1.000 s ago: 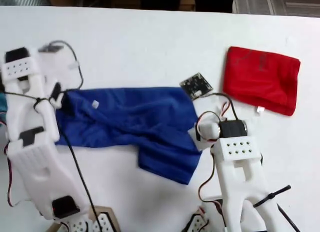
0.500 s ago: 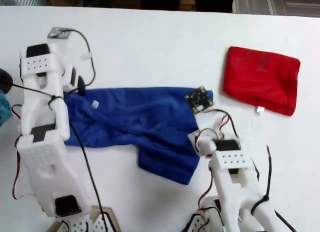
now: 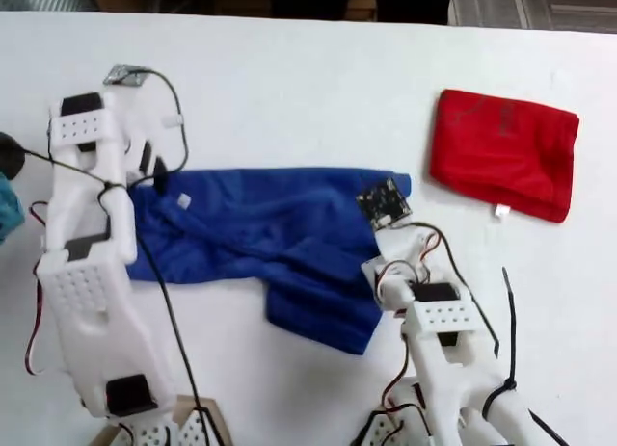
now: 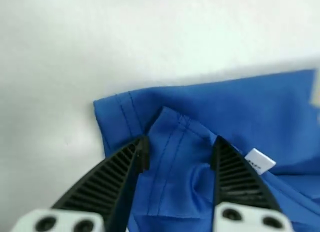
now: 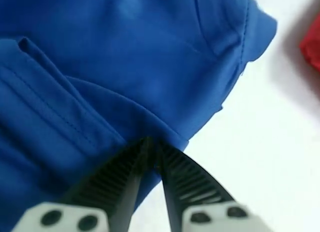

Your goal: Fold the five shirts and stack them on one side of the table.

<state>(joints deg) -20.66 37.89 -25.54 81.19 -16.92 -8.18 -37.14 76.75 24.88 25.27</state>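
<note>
A blue shirt (image 3: 260, 224) lies crumpled lengthwise across the middle of the table. A red shirt (image 3: 503, 152) lies folded at the back right. At the blue shirt's left end my left gripper (image 3: 157, 181) is low over the cloth. In the left wrist view that gripper (image 4: 180, 151) is open, its fingers either side of a raised fold of blue shirt (image 4: 240, 106) beside a white label. My right gripper (image 3: 386, 232) is at the shirt's right edge. In the right wrist view it (image 5: 153, 143) is shut on the hem of the blue shirt (image 5: 125, 51).
A bit of teal cloth (image 3: 6, 207) and a dark round object (image 3: 10, 153) show at the left edge. White tabletop (image 3: 308, 90) stretches behind the blue shirt. A corner of the red shirt (image 5: 312, 46) lies close to the right gripper.
My left arm has swung right, onto the shirt's left end. The right arm has drawn back toward the front edge, and the shirt's far right corner now sticks out.
</note>
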